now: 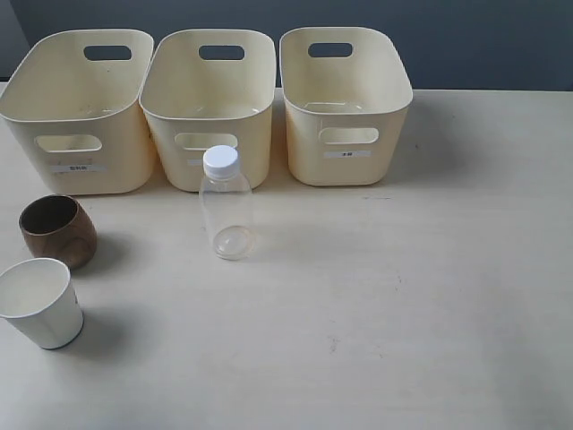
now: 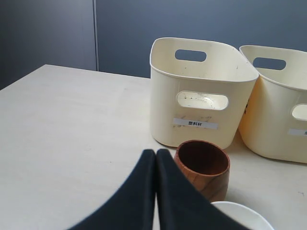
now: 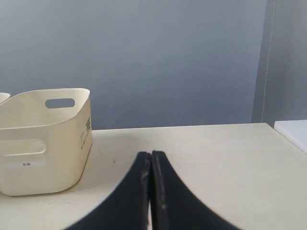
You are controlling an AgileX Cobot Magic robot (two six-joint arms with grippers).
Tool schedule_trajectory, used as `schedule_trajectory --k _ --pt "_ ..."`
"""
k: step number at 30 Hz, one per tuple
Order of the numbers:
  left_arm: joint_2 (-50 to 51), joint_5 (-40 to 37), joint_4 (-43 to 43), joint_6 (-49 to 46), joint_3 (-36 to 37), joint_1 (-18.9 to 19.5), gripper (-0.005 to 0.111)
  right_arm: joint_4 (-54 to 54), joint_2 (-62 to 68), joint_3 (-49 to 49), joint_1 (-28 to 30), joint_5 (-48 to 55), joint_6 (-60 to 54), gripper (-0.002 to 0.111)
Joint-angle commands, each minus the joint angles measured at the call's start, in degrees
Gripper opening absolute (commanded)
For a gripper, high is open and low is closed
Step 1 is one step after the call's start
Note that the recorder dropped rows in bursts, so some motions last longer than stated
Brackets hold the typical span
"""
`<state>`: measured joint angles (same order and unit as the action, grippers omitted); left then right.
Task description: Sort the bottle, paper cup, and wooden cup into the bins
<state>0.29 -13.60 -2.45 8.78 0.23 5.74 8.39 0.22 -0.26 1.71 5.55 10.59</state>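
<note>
Tabletop carries the bottle standing upright (long axis vertical).

Locate wooden cup upright, just ahead of left jaws; paper cup rim beside it, nearer. Three cream bins in row beyond. Clear bottle upright, capped, before middle bin.
</note>
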Motion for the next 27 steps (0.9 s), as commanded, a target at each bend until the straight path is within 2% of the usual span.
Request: schedule_trajectory --k 1,6,12,17,23,27 --pt "-0.29 0.32 -0.03 0.08 -0.23 -0.2 0.0 0.02 -0.22 0.26 -0.17 -4.91 -0.2 -0.001" --pt "-0.29 0.32 -0.03 0.08 -0.23 -0.2 0.0 -0.11 -0.22 0.26 -0.17 -10.14 3.11 -0.001" --pt "-0.29 0.32 -0.03 0.08 -0.23 -0.2 0.0 -0.11 -0.22 0.26 -0.17 -10.55 16.7 -0.001" --pt "-0.29 0.32 -0.03 0.08 -0.23 -0.2 0.0 -0.23 -0.22 0.26 -0.17 -10.07 23.56 -0.001" --pt "-0.29 0.32 -0.03 0.08 -0.23 -0.2 0.0 -1.37 -0.22 0.26 -0.17 -11.72 24.11 -0.001" --pt "-0.29 0.32 -0.03 0.08 -0.23 -0.2 0.0 1.19 -0.22 0.26 -0.17 -19.9 24.11 -0.001"
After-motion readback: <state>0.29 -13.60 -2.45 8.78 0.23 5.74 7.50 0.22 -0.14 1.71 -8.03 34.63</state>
